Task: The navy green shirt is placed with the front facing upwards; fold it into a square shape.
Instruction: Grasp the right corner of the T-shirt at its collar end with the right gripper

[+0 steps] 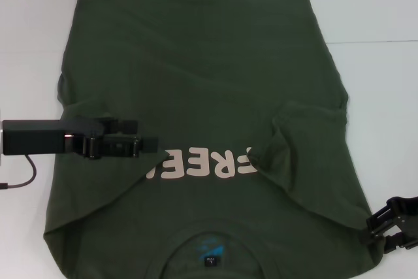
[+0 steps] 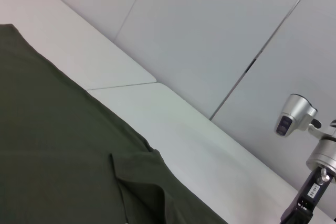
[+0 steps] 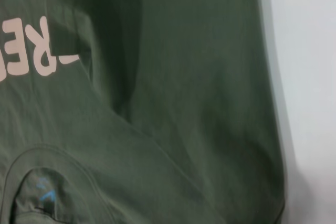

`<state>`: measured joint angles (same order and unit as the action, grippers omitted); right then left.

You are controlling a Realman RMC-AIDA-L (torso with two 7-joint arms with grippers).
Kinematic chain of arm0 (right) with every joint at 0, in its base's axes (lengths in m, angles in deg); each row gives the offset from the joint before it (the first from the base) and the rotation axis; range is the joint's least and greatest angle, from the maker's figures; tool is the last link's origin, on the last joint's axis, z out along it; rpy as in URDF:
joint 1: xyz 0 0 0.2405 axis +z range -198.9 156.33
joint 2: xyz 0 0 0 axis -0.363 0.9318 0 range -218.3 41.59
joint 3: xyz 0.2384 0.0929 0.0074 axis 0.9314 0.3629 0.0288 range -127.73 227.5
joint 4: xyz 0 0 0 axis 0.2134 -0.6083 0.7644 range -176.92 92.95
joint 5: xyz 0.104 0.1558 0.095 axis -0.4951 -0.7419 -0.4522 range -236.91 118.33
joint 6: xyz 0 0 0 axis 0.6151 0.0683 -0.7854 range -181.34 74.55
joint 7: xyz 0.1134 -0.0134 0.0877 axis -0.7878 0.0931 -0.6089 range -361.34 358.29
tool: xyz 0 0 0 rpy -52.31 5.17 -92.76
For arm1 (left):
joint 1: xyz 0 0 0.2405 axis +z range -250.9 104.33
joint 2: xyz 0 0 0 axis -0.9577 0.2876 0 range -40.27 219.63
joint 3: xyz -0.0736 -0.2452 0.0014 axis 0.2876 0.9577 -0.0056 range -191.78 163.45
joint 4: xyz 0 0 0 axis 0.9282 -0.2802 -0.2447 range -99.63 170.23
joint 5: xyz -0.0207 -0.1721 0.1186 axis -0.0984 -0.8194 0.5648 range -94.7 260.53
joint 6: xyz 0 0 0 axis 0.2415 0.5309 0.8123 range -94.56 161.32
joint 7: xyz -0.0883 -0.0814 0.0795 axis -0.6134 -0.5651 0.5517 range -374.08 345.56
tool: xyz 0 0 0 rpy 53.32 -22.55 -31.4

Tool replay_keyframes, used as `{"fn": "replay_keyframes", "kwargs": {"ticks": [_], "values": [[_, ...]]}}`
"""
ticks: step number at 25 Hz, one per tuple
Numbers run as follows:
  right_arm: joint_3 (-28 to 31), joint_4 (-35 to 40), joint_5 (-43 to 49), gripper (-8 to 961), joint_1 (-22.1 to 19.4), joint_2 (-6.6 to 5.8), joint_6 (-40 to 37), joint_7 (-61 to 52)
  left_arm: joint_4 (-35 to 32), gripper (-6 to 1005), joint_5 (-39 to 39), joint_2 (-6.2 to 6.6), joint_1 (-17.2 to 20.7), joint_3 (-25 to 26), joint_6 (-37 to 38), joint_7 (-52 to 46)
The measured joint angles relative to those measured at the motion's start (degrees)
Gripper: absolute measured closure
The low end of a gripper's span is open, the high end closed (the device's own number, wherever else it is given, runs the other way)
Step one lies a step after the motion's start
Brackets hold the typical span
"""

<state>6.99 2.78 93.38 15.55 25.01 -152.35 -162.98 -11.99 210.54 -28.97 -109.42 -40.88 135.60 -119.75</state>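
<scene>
The navy green shirt [image 1: 196, 63] lies flat on the white table [image 1: 379, 96], front up, collar toward me. Pale pink lettering [image 1: 209, 164] runs across the chest, and a blue-printed neck label [image 1: 212, 259] shows in the collar. Both side flaps are folded inward: the left one [image 1: 91, 187] and the right sleeve [image 1: 294, 148], which covers the end of the lettering. My left gripper [image 1: 140, 134] hovers over the left flap's edge, fingers apart with nothing seen between them. My right gripper [image 1: 385, 223] sits at the shirt's near right edge. The right wrist view shows the shirt [image 3: 184, 77], its lettering [image 3: 31, 51] and label [image 3: 42, 192].
White table surface [image 2: 157, 114] borders the shirt [image 2: 52, 145] on the right and far side, with grey wall panels [image 2: 220, 35] behind. My silver and black right arm reaches over the table. A cable [image 1: 23, 178] hangs from my left arm.
</scene>
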Motion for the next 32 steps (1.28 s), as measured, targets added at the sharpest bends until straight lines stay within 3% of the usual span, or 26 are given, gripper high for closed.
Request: {"fn": "replay_keyframes", "kwargs": {"ticks": [7, 23, 32], "values": [[-0.08, -0.31, 0.06, 466, -0.17, -0.49, 0.00, 0.00, 0.00, 49, -0.56, 0.00, 0.19, -0.01, 0.37, 0.58], [-0.79, -0.28, 2.08, 466, 0.16, -0.17, 1.03, 0.08, 0.01, 49, -0.55, -0.09, 0.19, -0.10, 0.01, 0.59], [-0.79, 0.03, 1.76, 539, 0.24, 0.17, 1.58, 0.32, 0.16, 49, -0.53, -0.09, 0.19, -0.06, -0.01, 0.69]]}}
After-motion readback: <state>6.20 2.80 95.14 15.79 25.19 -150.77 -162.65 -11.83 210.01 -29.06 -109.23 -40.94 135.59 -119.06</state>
